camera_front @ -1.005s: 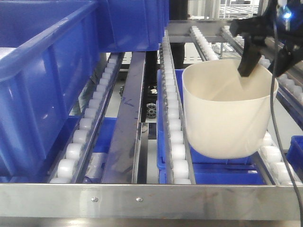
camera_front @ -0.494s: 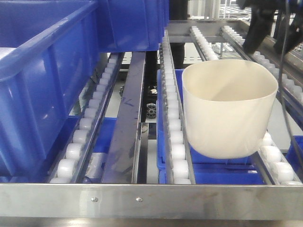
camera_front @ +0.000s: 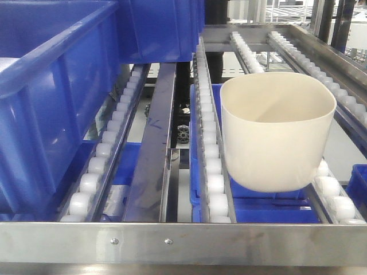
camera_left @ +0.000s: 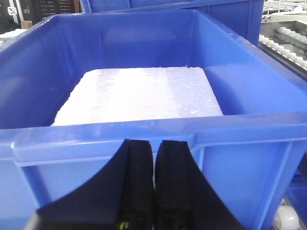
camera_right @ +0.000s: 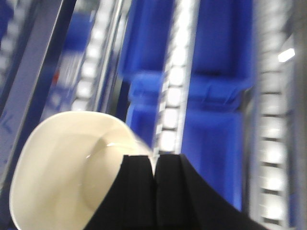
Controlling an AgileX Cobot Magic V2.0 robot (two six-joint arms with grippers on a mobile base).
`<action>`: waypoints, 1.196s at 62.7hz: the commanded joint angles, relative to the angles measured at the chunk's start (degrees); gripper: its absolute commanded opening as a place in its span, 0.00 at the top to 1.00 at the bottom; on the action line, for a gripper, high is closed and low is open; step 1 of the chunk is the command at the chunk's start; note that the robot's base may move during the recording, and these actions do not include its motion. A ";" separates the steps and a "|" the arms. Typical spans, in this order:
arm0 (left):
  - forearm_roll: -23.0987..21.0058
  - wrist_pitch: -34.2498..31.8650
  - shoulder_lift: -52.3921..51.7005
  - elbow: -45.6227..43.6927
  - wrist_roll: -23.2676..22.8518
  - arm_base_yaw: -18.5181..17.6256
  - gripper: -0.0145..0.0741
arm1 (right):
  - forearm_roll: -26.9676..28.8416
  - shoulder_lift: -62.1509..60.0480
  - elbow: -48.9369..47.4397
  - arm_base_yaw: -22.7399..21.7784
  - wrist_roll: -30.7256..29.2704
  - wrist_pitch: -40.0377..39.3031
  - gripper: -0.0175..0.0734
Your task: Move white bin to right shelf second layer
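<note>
Steel roller rails (camera_front: 209, 143) slope toward the near lip. Both the right gripper (camera_right: 154, 167) and left gripper (camera_left: 154, 153) are pressed closed, empty. Below the right one, apart, sits the white bin (camera_front: 278, 129) on the right-hand rails; placement looks finished, leaving only withdrawal.

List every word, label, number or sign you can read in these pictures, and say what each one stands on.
None can be read.
Left wrist view: a small white sticker on dark equipment at the top left edge bears marks too small to read.
The white bin, the blue crate and the shelf's steel front lip carry no print.
</note>
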 commanded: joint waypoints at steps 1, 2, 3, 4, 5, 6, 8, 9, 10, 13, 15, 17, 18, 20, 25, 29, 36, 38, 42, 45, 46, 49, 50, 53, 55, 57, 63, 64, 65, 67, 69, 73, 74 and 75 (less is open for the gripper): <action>-0.35 -4.89 -0.80 2.11 -0.15 -0.26 0.74 | -0.34 -7.03 3.60 -1.03 -0.20 -8.78 0.75; -0.35 -4.89 -0.80 2.11 -0.15 -0.26 0.74 | -0.34 -7.97 4.40 -1.15 -0.20 -9.34 0.75; -0.35 -4.89 -0.80 2.11 -0.15 -0.26 0.74 | -0.34 -9.32 5.57 -1.28 -0.20 -10.21 0.75; -0.35 -4.89 -0.80 2.11 -0.15 -0.26 0.74 | -0.34 -10.20 6.36 -1.42 -0.20 -10.86 0.75; -0.35 -4.89 -0.80 2.11 -0.15 -0.26 0.74 | -0.34 -11.07 7.15 -1.63 -0.20 -11.50 0.75; -0.35 -4.89 -0.80 2.11 -0.15 -0.26 0.74 | -0.34 -12.35 8.30 -1.77 -0.20 -12.46 0.75; -0.35 -4.89 -0.80 2.11 -0.15 -0.26 0.74 | -0.35 -14.04 9.78 -2.06 -0.20 -13.76 0.75; -0.35 -4.89 -0.80 2.11 -0.15 -0.26 0.74 | -0.35 -15.41 10.50 -2.20 -0.20 -14.42 0.75; -0.35 -4.89 -0.80 2.11 -0.15 -0.26 0.74 | -0.35 -16.31 11.56 -2.37 -0.20 -15.41 0.75; -0.35 -4.89 -0.80 2.11 -0.15 -0.26 0.74 | -0.35 -19.59 14.28 -2.91 -0.20 -17.86 0.75; -0.35 -4.89 -0.80 2.11 -0.15 -0.26 0.74 | -0.35 -21.50 15.82 -3.20 -0.20 -19.29 0.75; -0.35 -4.89 -0.80 2.11 -0.15 -0.26 0.74 | -0.40 -23.20 17.29 -3.43 -0.20 -20.72 0.75; -0.35 -4.89 -0.80 2.11 -0.15 -0.26 0.74 | -0.40 -24.14 18.10 -3.50 -0.20 -21.45 0.75; -0.35 -4.89 -0.80 2.11 -0.15 -0.26 0.74 | -0.40 -25.57 19.30 -3.57 -0.20 -22.51 0.75; -0.35 -4.89 -0.80 2.11 -0.15 -0.26 0.74 | -0.40 -27.94 21.69 -3.57 -0.20 -24.84 0.75; -0.35 -4.89 -0.80 2.11 -0.15 -0.26 0.74 | -0.40 -29.14 23.00 -3.57 -0.20 -26.20 0.75; -0.35 -4.89 -0.80 2.11 -0.15 -0.26 0.74 | -0.35 -29.44 23.12 -3.57 -0.20 -26.18 0.75; -0.35 -4.89 -0.80 2.11 -0.15 -0.26 0.74 | -0.35 -29.44 23.12 -3.57 -0.20 -25.98 0.75; -0.35 -4.89 -0.80 2.11 -0.15 -0.26 0.74 | -0.35 -29.44 23.12 -3.57 -0.20 -25.69 0.75; -0.35 -4.89 -0.80 2.11 -0.15 -0.26 0.74 | -0.35 -29.44 23.12 -3.57 -0.20 -25.63 0.75; -0.35 -4.89 -0.80 2.11 -0.15 -0.26 0.74 | -0.35 -29.44 23.12 -3.57 -0.20 -25.63 0.75; -0.35 -4.89 -0.80 2.11 -0.15 -0.26 0.74 | -0.47 -29.44 23.12 -3.57 -0.20 -25.63 0.75; -0.35 -4.89 -0.80 2.11 -0.15 -0.26 0.74 | -0.47 -29.44 23.12 -3.57 -0.20 -25.63 0.75; -0.35 -4.89 -0.80 2.11 -0.15 -0.26 0.74 | -0.47 -29.44 23.12 -3.57 -0.20 -25.63 0.75; -0.35 -4.89 -0.80 2.11 -0.15 -0.26 0.74 | -0.47 -29.44 23.12 -3.57 -0.20 -25.57 0.75; -0.35 -4.89 -0.80 2.11 -0.15 -0.26 0.74 | -0.47 -29.44 23.12 -3.62 -0.20 -25.57 0.75; -0.35 -4.89 -0.80 2.11 -0.15 -0.26 0.74 | -0.47 -29.44 23.12 -3.62 -0.20 -25.57 0.75; -0.35 -4.89 -0.80 2.11 -0.15 -0.26 0.74 | -0.47 -29.44 23.12 -3.61 -0.20 -25.48 0.75; -0.35 -4.89 -0.80 2.11 -0.15 -0.26 0.74 | -0.47 -29.44 23.12 -3.61 -0.20 -25.48 0.75; -0.35 -4.89 -0.80 2.11 -0.15 -0.26 0.74 | -0.47 -29.44 23.12 -3.61 -0.20 -25.48 0.75; -0.35 -4.89 -0.80 2.11 -0.15 -0.26 0.74 | -0.47 -29.44 23.12 -3.61 -0.20 -25.48 0.75; -0.35 -4.89 -0.80 2.11 -0.15 -0.26 0.74 | -0.47 -29.95 23.48 -3.61 -0.20 -25.12 0.75; -0.35 -4.89 -0.80 2.11 -0.15 -0.26 0.74 | -0.47 -30.93 23.74 -3.61 -0.20 -25.04 0.75; -0.35 -4.89 -0.80 2.11 -0.15 -0.26 0.74 | -0.47 -31.51 24.01 -3.83 -0.20 -24.88 0.75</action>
